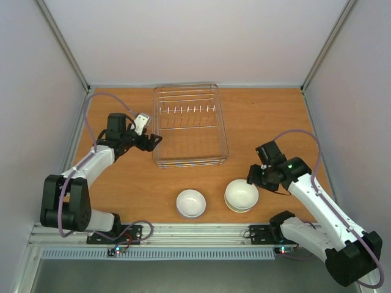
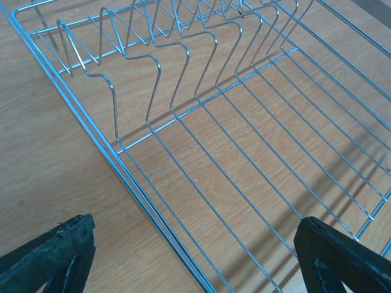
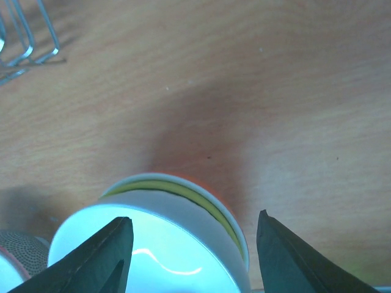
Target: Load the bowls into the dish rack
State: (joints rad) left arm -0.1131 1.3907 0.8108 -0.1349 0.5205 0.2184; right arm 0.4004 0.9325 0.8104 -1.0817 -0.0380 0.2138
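**Right Fingers Astride the Bowl Stack, Rack Holds No Bowl**

The rectangular silver wire dish rack [image 1: 189, 125] sits at the far middle of the orange-brown wooden table [image 1: 269, 122], with no bowl inside it; its row of short prongs runs along the far side. Near the front edge lies a single small glossy white round bowl [image 1: 191, 203]; just to its right, apart from it, stands a stack of small round glossy bowls [image 1: 241, 195] with a white one on top. The right wrist view shows a yellow-green rim [image 3: 211, 201] under that white bowl, and a thin orange edge below it.

The right gripper [image 1: 252, 177] is at the stack's far right side; its dark fingers [image 3: 104, 256] stand partly apart, one over the top bowl's hollow, the other outside the wall. I cannot tell whether they press on it.

The left gripper [image 1: 151, 141] hovers at the rack's left edge; its fingers [image 2: 55, 250] are spread wide, holding nothing, with rack wires and table between them.
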